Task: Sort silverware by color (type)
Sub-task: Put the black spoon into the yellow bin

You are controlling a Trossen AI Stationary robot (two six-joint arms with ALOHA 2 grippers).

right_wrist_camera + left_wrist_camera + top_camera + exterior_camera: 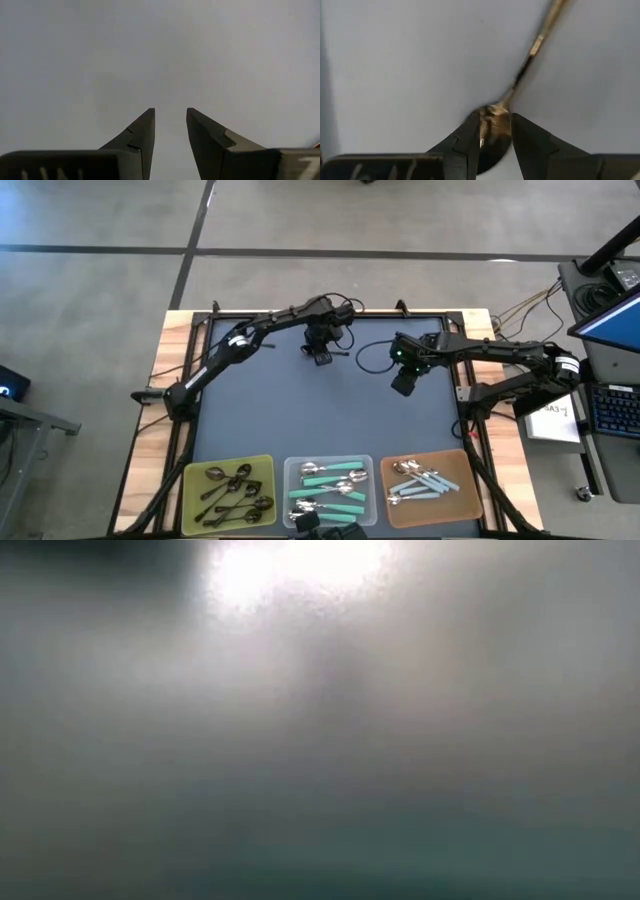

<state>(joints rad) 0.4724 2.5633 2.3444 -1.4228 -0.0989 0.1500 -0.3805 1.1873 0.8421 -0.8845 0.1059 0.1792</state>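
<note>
One dark all-metal spoon (pixel 496 117) lay on the dark mat (pixel 300 410) at the far middle of the table, its bowl below the two fingers of the left gripper (pixel 495 131), which were part open and not yet closed on it, while the thin handle ran away across the mat. Seen from above, that left gripper (pixel 320 352) pointed down at the far edge of the mat, with the spoon's handle showing as a short dark line just to its right. All the other silverware sat in three trays along the near edge: dark all-metal spoons (pixel 238 492) in the olive tray (pixel 197 510) on the left, teal-handled spoons (pixel 330 488) in the clear grey tray (pixel 292 472) in the middle, and light-blue-handled spoons (pixel 425 480) in the brown tray (pixel 470 498) on the right. To the right of that spoon and a little nearer, the right gripper (pixel 404 383) hung over bare mat, its fingers (pixel 142 131) a narrow gap apart with nothing between them. Wooden table edge (pixel 170 340) showed around the mat. From table height the scene was only a grey blur.
</note>
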